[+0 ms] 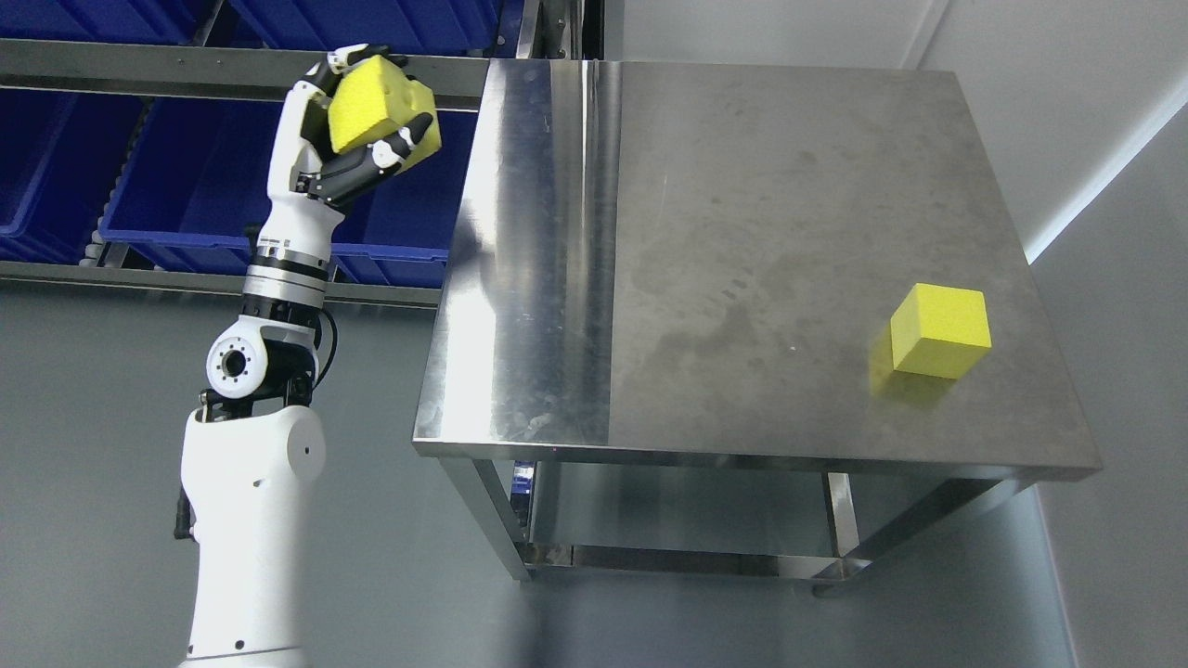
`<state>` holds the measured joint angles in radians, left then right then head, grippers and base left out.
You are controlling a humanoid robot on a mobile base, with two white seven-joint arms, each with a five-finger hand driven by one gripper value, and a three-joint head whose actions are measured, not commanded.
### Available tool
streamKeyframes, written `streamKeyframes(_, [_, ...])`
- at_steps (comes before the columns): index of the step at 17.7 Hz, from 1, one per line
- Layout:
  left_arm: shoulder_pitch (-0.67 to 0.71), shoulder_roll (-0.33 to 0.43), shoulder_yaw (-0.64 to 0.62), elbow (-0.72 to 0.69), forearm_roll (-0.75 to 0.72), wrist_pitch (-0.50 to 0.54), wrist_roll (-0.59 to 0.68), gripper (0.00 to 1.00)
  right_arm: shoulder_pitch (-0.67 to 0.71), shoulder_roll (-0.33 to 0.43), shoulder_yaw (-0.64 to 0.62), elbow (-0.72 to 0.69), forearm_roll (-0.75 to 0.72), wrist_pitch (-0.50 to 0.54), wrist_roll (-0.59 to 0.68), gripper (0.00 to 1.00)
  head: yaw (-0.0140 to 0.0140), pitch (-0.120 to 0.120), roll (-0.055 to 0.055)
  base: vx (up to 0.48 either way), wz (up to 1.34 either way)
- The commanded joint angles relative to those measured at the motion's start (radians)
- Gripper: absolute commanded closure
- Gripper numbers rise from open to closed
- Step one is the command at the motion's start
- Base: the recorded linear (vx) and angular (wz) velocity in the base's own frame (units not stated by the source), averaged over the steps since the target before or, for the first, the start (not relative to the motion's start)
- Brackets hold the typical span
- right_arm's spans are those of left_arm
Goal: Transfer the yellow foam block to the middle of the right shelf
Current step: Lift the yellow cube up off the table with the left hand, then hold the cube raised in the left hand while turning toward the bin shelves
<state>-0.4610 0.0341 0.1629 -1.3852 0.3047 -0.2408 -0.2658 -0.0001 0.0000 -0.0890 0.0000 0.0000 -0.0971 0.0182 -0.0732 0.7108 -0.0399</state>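
Yellow foam block point(380, 107) sits gripped in the raised left hand's point(357, 139) curled fingers point(408, 134) before blue bins point(186, 186).

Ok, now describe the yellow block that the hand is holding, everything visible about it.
The held yellow foam block is bright yellow with a soft, matte, foam-like look. It sits raised in the left hand, to the left of the steel table and in front of the blue bins. Black-tipped fingers wrap across its lower front, and others curl over its top edge. It looks tilted, with shallow dents on its upper right face. Its back side is hidden by the palm.
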Motion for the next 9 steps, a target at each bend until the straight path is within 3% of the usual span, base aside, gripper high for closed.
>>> streamKeyframes(1, [0.084, -0.017, 0.044, -0.066, 0.047, -0.014, 0.167, 0.72, -0.001, -0.017, 0.0, -0.017, 0.0, 0.0, 0.0, 0.0, 0.0, 0.0, 0.0, 0.0, 0.0])
streamKeyframes(3, [0.084, -0.017, 0.035, -0.064, 0.047, -0.012, 0.247, 0.72, -0.001, -0.017, 0.0, -0.017, 0.0, 0.0, 0.0, 0.0, 0.0, 0.0, 0.0, 0.0, 0.0])
streamKeyframes(9, [0.126, -0.017, -0.052, -0.068, 0.036, -0.103, 0.244, 0.72, -0.001, -0.017, 0.0, -0.017, 0.0, 0.0, 0.0, 0.0, 0.0, 0.0, 0.0, -0.026, 0.0])
